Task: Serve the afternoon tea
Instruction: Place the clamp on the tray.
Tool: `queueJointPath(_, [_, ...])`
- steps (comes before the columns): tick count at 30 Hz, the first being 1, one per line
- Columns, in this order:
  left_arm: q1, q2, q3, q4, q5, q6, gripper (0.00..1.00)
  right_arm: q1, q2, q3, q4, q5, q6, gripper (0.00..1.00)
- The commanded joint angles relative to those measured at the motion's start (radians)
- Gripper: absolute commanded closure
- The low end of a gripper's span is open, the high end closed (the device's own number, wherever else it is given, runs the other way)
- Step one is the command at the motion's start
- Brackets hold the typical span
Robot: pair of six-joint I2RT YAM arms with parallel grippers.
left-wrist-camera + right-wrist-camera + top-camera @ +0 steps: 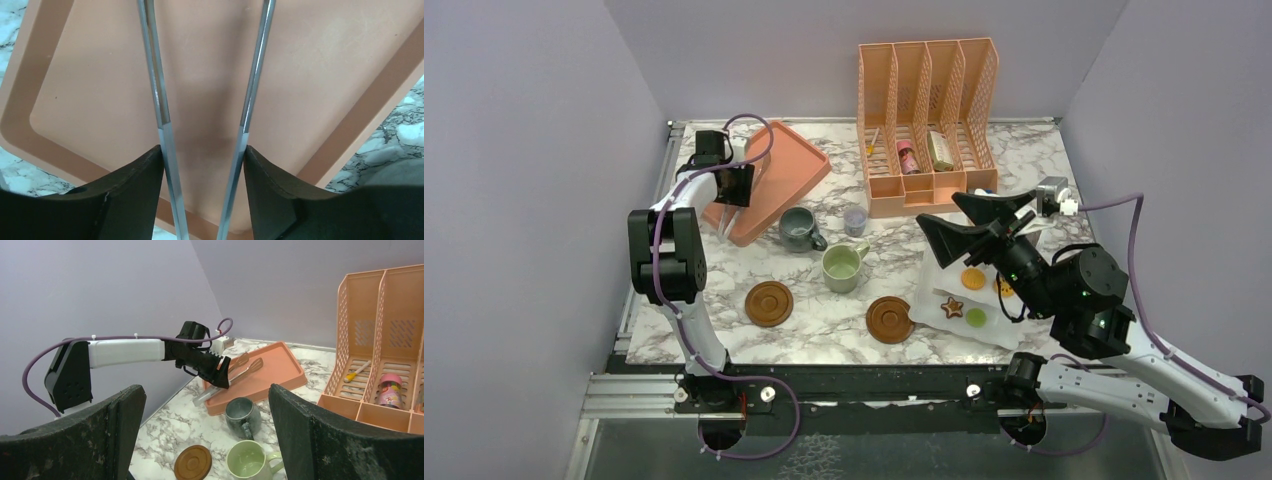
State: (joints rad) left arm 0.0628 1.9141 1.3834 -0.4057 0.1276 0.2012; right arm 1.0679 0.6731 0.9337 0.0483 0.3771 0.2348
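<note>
My left gripper [202, 150] hangs over the orange tray [100, 75], partly open around a pair of metal tongs [160, 100]; both tong arms press against the fingers' inner faces. From the top, the left gripper [729, 212] is at the tray's [784, 165] near left edge. On the marble stand the grey-blue mug [799, 228], the pale green mug [842, 267] and two brown coasters [769, 303] [890, 319], both bare. Toy cookies [951, 306] lie on a white plate [934, 290]. My right gripper [939, 210] is raised above that plate, open and holding nothing.
An orange file organizer [929, 120] stands at the back with a pink bottle [907, 157] in one slot. A tiny lilac cup [855, 220] sits between the mugs and the organizer. Purple walls close in the left, back and right sides.
</note>
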Motion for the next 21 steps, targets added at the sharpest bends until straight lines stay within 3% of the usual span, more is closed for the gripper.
queueJointPath(1, [0.008,-0.029,0.025,0.003,-0.071,-0.017,0.36,0.007,-0.02,-0.017,0.009,0.008,-0.011,0.01])
queueJointPath(14, [0.009,-0.126,0.201,-0.171,-0.065,-0.167,0.26,0.007,0.027,-0.002,-0.041,0.004,0.0,0.01])
queueJointPath(21, [0.004,-0.316,0.133,-0.203,0.079,-0.273,0.17,0.007,0.13,0.076,-0.127,-0.019,0.002,0.01])
